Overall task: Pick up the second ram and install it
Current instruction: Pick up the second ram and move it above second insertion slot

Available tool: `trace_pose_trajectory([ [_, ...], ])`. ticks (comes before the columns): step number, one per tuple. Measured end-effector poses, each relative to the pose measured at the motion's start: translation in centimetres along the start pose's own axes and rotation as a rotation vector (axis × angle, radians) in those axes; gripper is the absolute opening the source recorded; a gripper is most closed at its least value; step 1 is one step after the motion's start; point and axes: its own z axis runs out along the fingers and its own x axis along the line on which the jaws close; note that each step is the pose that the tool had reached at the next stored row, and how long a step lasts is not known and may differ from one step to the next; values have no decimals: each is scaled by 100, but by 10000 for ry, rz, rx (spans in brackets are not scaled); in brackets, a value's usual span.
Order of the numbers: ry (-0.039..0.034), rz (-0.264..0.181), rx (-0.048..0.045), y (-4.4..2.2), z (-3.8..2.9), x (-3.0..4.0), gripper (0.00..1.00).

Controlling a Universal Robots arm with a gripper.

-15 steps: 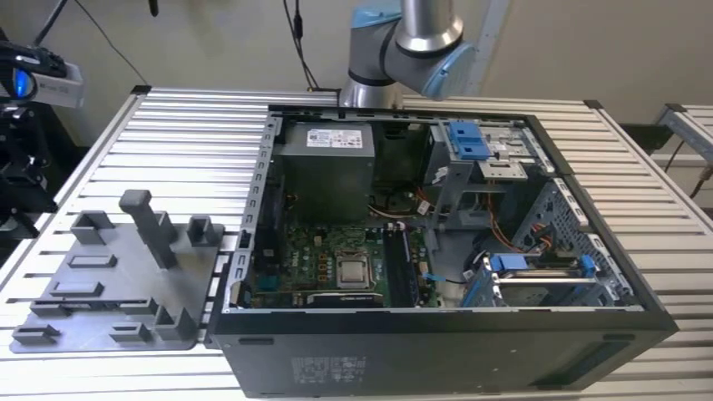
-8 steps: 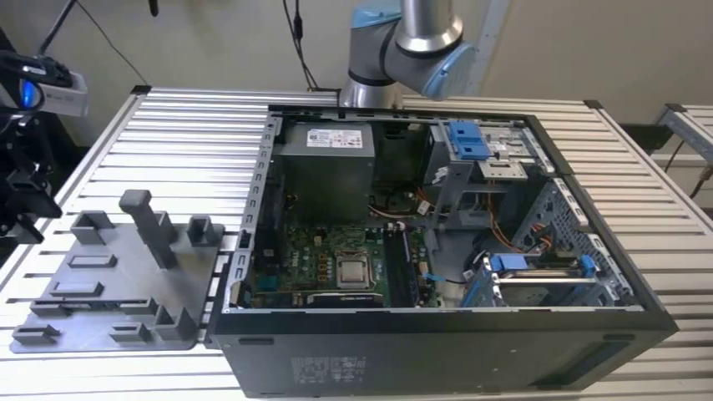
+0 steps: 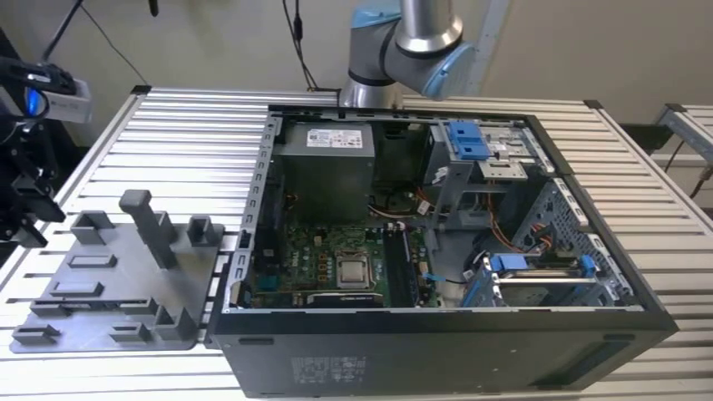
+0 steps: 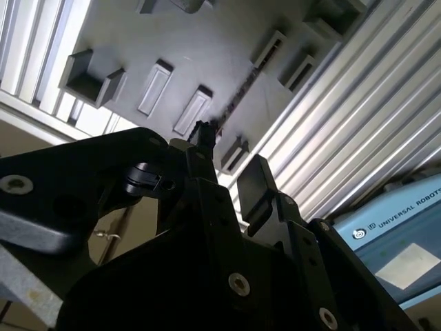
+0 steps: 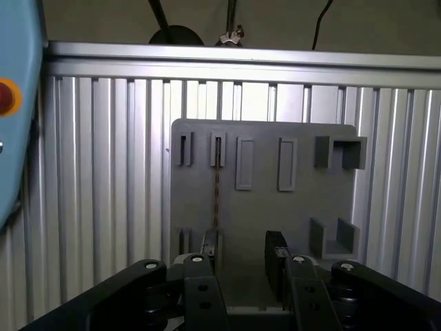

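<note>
Claw (image 5: 242,241) near edge-on second ram (image 5: 216,186)

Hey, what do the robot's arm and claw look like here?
The arm is a silver metal tube with rounded grey joints and light blue caps. The claw is matte black: two flat, blocky fingers on angular black linkages dotted with round silver screw heads.

One computer case (image 3: 446,351) sitting on one slatted table (image 3: 179,117). One grey tray (image 3: 112,280) lying beside, one ram (image 5: 216,186) standing in it. Two gripper fingers (image 5: 275,252) showing.
</note>
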Motion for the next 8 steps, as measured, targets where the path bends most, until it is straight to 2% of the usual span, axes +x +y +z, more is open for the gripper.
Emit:
trace_pose_trajectory([
  [8,0,0,0,-2,77,1,42],
])
